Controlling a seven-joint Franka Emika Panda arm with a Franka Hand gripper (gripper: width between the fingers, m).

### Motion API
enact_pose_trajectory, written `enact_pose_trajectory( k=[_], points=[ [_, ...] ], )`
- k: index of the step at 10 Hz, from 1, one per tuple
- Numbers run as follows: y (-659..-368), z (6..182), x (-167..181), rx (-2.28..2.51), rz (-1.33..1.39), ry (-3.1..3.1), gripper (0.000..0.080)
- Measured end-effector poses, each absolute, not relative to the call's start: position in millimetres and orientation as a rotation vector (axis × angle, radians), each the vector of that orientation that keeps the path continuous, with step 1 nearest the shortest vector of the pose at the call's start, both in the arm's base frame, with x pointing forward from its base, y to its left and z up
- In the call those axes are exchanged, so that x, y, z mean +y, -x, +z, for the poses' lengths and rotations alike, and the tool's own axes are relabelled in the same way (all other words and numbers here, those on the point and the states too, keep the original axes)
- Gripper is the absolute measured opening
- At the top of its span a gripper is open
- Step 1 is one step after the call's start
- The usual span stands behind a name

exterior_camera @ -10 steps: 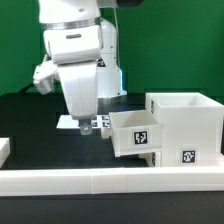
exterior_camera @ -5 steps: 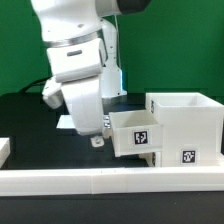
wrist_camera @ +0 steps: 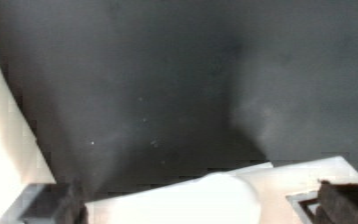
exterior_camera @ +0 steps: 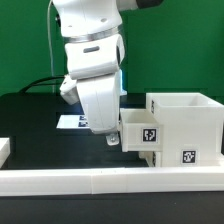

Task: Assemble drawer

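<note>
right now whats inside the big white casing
The casing holds a tray partly pushed into its side, tag facing out. The open top shows only white inner walls near the rim; the floor is hidden. The tool blocks the tray's outer end.

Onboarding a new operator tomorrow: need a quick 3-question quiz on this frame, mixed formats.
1. True or false: the gripper is at the tray's end away from the casing.
2. How far is the tray in the casing? A) fully in B) partly in C) lying apart
3. What long white part runs along the table's front edge?

Key: 1 true. 2 B. 3 the rail.
</note>
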State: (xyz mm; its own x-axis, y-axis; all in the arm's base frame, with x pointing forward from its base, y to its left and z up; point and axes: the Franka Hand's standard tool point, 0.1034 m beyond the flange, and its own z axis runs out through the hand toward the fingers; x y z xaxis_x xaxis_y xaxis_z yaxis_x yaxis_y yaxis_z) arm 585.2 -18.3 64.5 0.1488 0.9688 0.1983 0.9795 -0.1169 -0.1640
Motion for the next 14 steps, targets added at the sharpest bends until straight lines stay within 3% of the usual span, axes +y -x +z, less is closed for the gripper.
enact_pose_trajectory(
  k=[9, 14],
  points=[
    [-592.4, 65.1, 0.0, -2.038, -0.065, 2.116, 0.0649],
    [-594.1, 68.3, 37.2, -2.063, -0.069, 2.088, 0.0649]
  ],
)
